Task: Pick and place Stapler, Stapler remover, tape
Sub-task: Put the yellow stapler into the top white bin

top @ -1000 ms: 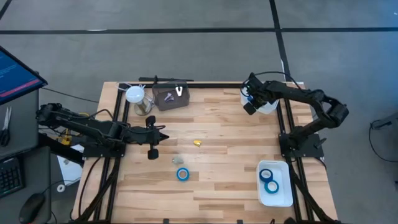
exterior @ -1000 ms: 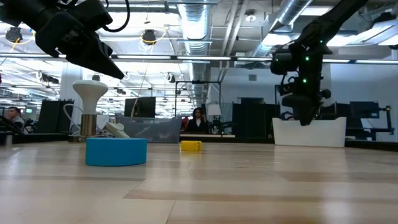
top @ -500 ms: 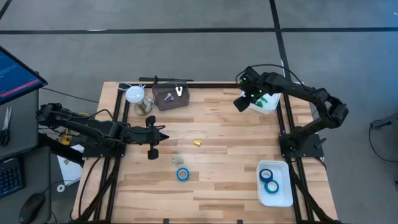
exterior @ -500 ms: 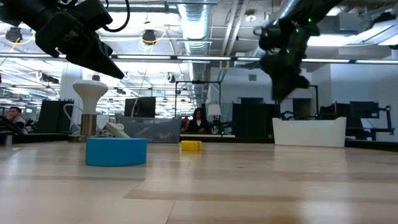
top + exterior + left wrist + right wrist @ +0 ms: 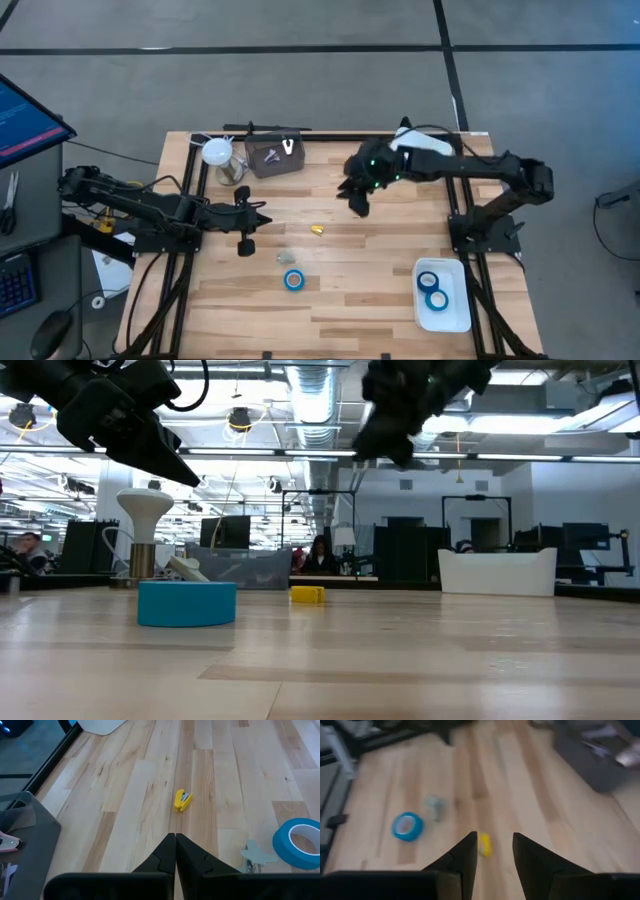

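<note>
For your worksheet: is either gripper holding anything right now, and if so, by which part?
Nothing is held. The right gripper is open and empty above the table; the left gripper is shut on nothing.

Light wooden table (image 5: 380,290), blue tape (image 5: 293,280), small yellow item (image 5: 318,229), possibly a stapler, white tray (image 5: 443,315), grey box (image 5: 272,159)

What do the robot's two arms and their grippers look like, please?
Both arms are dark, almost black, jointed links with black cables along them. The left gripper ends in two slim, tapered black fingers. The right gripper has the same wedge-shaped dark fingers, and small green lights glow near its wrist.
</note>
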Tool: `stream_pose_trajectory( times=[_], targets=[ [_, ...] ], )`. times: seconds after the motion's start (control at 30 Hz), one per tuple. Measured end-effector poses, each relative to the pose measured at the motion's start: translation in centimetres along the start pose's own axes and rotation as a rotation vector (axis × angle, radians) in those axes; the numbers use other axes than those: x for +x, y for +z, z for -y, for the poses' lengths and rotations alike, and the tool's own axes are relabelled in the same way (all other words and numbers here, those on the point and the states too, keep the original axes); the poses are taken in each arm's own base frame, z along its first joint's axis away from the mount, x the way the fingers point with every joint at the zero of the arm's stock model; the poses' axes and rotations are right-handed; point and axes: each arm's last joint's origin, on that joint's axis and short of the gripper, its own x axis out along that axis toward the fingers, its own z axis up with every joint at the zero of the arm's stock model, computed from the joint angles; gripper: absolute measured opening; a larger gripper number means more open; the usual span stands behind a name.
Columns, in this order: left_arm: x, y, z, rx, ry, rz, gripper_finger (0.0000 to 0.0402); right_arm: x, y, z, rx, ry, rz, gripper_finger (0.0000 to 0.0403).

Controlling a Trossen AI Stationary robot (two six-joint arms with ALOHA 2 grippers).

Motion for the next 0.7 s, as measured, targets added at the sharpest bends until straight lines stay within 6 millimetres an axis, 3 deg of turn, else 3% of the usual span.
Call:
stream_pose_trajectory(
  times=[0.23, 0.47, 0.7],
  targets=[
    [0.0, 0.0, 0.0, 0.0, 0.0, 0.0, 0.0004, 3.4, 0.2, -3.2, -0.102, 0.097, 0.079, 0.0117],
    [0.0, 0.0, 0.0, 0.0, 0.0, 0.001, 0.0004, 8.0, -0.5, -4.1, -0.151, 0.139, 0.093, 0.0116],
    [0.0, 0.0, 0.0, -0.001, 0.001, 0.001, 0.0004, 10.4, -1.8, -3.3, -0.158, -0.166, -0.161, 0.0116]
  ],
)
